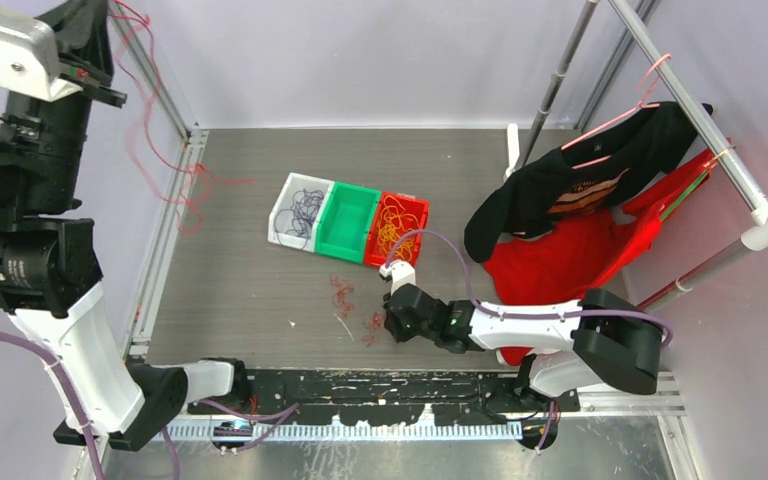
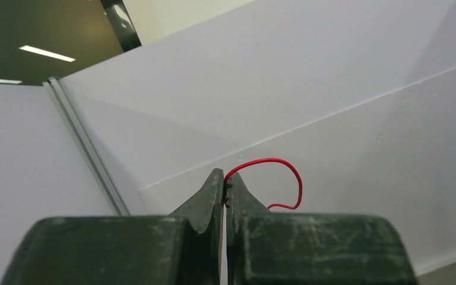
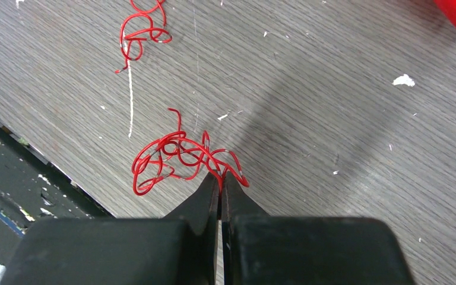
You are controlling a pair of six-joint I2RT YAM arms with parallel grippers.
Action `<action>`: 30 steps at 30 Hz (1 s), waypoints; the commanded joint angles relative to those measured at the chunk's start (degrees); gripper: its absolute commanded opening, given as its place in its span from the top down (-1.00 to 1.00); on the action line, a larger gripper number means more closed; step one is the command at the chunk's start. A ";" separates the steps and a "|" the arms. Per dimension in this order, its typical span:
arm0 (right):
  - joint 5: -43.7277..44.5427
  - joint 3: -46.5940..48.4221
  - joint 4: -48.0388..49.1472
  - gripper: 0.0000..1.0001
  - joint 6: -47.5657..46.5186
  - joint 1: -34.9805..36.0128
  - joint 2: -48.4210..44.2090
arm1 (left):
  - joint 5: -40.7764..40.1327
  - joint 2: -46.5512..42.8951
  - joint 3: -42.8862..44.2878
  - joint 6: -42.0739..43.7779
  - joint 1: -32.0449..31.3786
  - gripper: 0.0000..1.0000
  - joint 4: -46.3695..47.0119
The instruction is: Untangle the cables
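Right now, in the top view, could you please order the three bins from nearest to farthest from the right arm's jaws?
1. Red bin, at the right end of the row.
2. Green bin, in the middle of the row.
3. White bin, at the left end.

One curly red cable tangle lies on the table [image 3: 332,89], another is held in the right jaws; another red strand [image 2: 267,159] hangs high left.
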 commanded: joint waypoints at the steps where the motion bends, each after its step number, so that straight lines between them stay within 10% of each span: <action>1: 0.47 -0.10 4.38 0.98 0.56 0.33 -4.46 | 3.48 -3.57 -5.97 -2.82 -0.06 1.00 2.55; 17: 1.39 -0.26 5.37 0.98 0.05 0.30 -8.71 | 13.51 -7.84 -33.60 -19.74 -0.34 1.00 8.63; 30: 3.56 -1.42 7.09 0.98 0.86 0.29 -8.78 | 13.78 -2.72 -38.07 -19.24 -7.29 1.00 10.99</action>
